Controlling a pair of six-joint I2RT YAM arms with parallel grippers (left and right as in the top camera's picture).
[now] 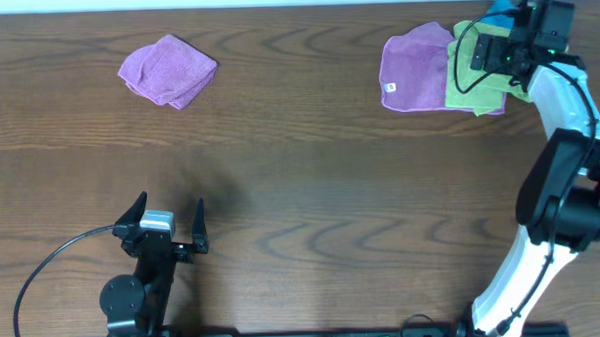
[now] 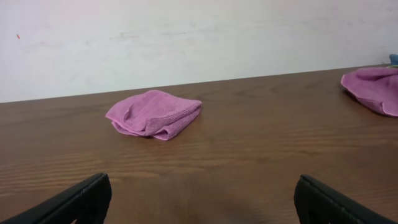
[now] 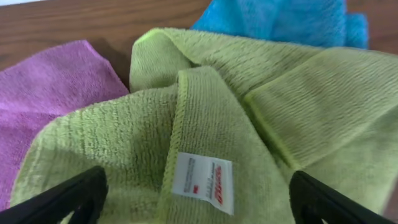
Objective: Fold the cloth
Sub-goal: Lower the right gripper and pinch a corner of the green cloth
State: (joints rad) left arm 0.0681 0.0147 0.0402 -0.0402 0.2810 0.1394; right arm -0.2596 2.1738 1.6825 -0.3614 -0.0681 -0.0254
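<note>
Hovering at the far right corner of the dark wooden table [image 1: 331, 187], the right tool [image 3: 202, 202] has its two black fingers spread wide apart, open and gripping nothing. Directly beneath it lies the rumpled lime-green microfibre cloth [image 3: 249, 106], its small white tag [image 3: 202, 180] sitting between the fingertips. Just left of that tool, a flat purple microfibre cloth [image 1: 415, 69] is tucked against the green one, touching it. Just beyond the tool, a bright blue cloth [image 3: 280, 18] pokes out past the green one. Over at the near left, the left tool [image 1: 167, 221] is open too, fingers parted over bare wood. Well ahead of it rests a loosely folded purple cloth [image 2: 155, 113].
</note>
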